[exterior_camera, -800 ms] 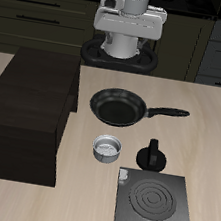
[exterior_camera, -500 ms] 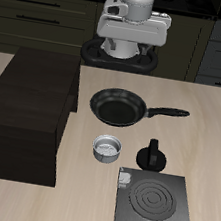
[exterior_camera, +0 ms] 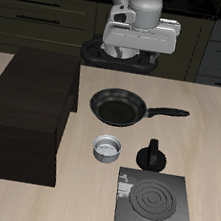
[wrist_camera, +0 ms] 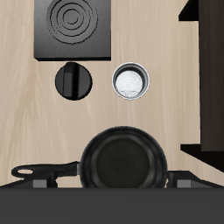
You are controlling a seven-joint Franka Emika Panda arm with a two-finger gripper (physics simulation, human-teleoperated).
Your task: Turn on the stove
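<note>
The stove (exterior_camera: 152, 203) is a flat dark-grey square hotplate with concentric coil rings, near the table's front edge. A small pale reflection shows at its back corner. The stove also shows in the wrist view (wrist_camera: 73, 28). My gripper (exterior_camera: 135, 52) hangs high over the table's back edge, far from the stove, with the frying pan between them. In the wrist view the gripper (wrist_camera: 112, 178) has its two fingertips (wrist_camera: 39, 178) wide apart, open and empty.
A round black frying pan (exterior_camera: 118, 107) lies under the gripper, its handle pointing sideways. A small metal bowl (exterior_camera: 106, 148) and the stove's black turning knob (exterior_camera: 153, 155) stand just behind the stove. A large dark-brown box (exterior_camera: 26, 114) fills one side of the table.
The gripper has shifted a little sideways and turned slightly above the table's back. Nothing on the table has moved.
</note>
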